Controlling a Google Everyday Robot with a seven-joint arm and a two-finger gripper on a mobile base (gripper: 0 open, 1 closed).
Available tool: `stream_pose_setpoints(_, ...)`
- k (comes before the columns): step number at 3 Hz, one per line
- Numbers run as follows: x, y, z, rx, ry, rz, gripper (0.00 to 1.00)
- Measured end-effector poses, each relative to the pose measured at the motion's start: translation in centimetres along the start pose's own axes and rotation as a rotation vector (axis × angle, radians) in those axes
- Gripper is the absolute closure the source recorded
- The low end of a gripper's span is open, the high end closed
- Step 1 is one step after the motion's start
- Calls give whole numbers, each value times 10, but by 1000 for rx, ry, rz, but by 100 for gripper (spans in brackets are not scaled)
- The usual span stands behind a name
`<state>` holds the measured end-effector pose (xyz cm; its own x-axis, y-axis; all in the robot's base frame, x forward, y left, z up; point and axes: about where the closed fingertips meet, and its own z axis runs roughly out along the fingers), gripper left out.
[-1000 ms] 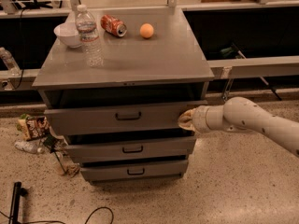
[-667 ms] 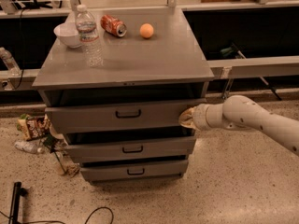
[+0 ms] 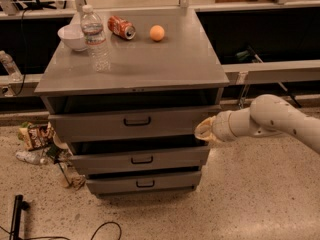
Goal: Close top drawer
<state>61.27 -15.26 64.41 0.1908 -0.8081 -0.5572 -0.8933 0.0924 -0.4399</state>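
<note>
The top drawer (image 3: 100, 125) is a wide grey metal drawer with a small dark bar handle (image 3: 137, 121) at its centre. It stands pulled out a little from the grey cabinet (image 3: 135, 66), with a dark gap above its front. My gripper (image 3: 204, 130) is at the drawer front's right end, touching or almost touching it. My white arm (image 3: 280, 119) reaches in from the right.
Two shorter drawer fronts (image 3: 141, 160) (image 3: 145, 183) sit below, both slightly out. On the cabinet top are a water bottle (image 3: 95, 39), a white bowl (image 3: 73, 36), a red can (image 3: 122, 27) and an orange (image 3: 157, 32). Litter (image 3: 36, 144) lies on the floor at left.
My gripper has stayed at the right end of the top drawer front; the drawer looks about the same distance out.
</note>
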Motion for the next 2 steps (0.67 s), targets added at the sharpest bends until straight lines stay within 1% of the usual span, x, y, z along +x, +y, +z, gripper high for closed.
stream_pose_setpoints(1,-25,31,-38,-93,-44,126,100)
stream_pose_setpoints(2,-54,48,-82,-114,-111,251,100)
